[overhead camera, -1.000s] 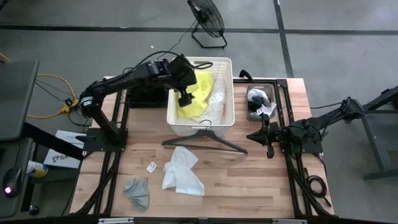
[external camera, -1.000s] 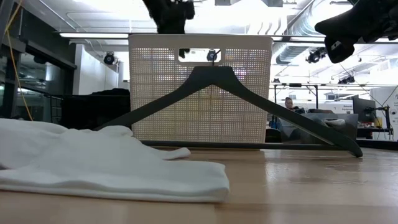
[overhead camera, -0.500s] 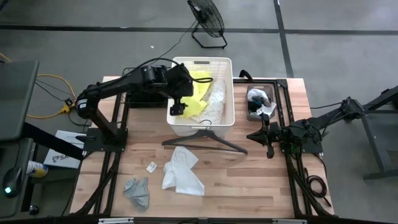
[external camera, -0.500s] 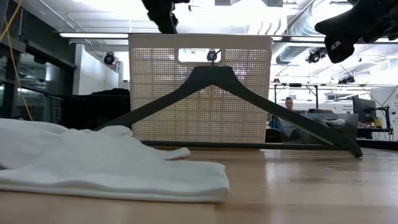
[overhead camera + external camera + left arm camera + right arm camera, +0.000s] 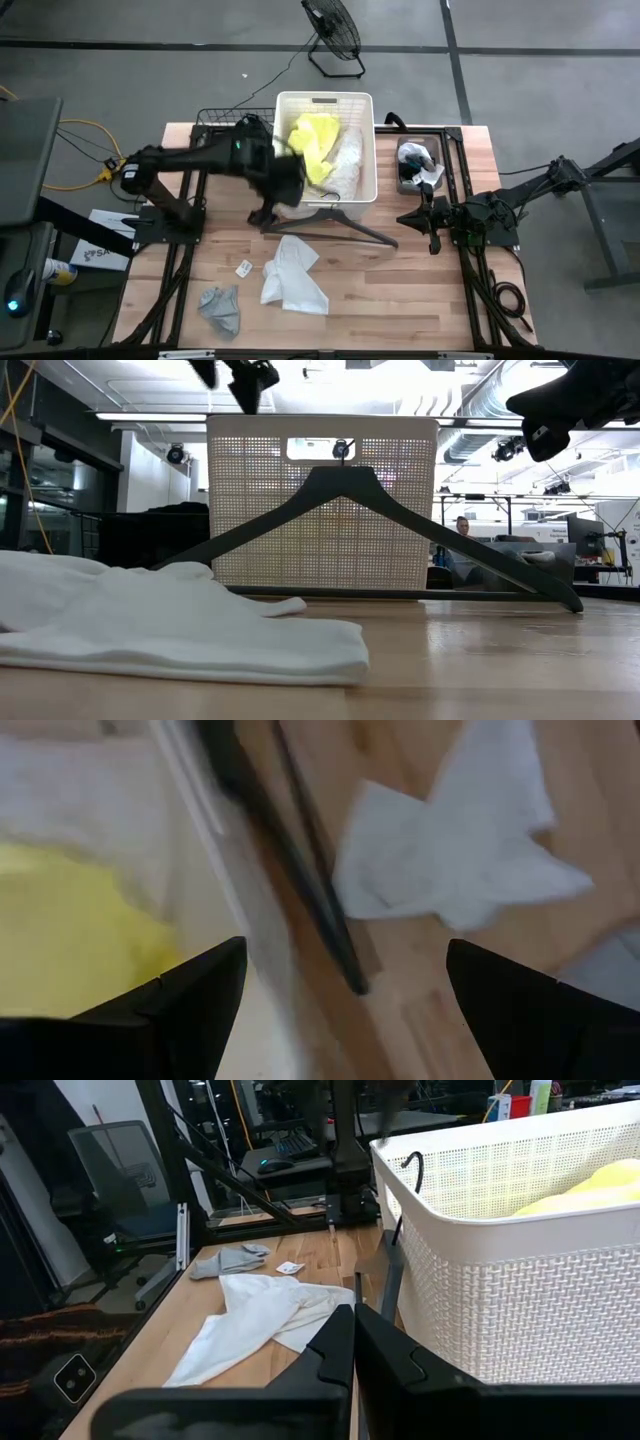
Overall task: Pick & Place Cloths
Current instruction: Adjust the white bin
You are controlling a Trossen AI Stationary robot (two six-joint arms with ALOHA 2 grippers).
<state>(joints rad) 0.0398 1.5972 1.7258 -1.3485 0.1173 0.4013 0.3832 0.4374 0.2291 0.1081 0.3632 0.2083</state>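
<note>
Two cloths remain loose on the tabletop (image 5: 400, 290) in the high view: a white cloth (image 5: 292, 275) just in front of the clothes hanger (image 5: 330, 222), and a small grey cloth (image 5: 220, 308) nearer the front left corner. A yellow cloth (image 5: 312, 150) and a pale lacy cloth (image 5: 348, 160) already lie inside the white basket (image 5: 368, 190). The left hand (image 5: 268, 212) hangs at the basket's front left corner, beside the hanger's end, its fingers apart and carrying nothing; judged from this, it is placed to go for the hanger. The right hand (image 5: 432, 238) waits at the right side of the tabletop, fingers together and empty. A small card (image 5: 245, 267) lies beside the white cloth, and a tray of dark and white items (image 5: 416, 165) sits at the back right.

In the low view, the white cloth (image 5: 170, 625) fills the left foreground, lying flat. The hanger (image 5: 345, 525) leans against the basket wall (image 5: 320, 500). It lies between the basket and the white cloth.

The left wrist view shows the two fingers (image 5: 180, 1005) standing wide apart, with the yellow cloth (image 5: 70, 930) to one side, the hanger bar (image 5: 290, 880) between, and the white cloth (image 5: 460, 860) beyond on bare wood.

The right wrist view shows its own fingers (image 5: 345, 1350) closed together, looking past the basket (image 5: 520, 1300) towards the white cloth (image 5: 260, 1315) and the grey cloth (image 5: 232, 1258).
</note>
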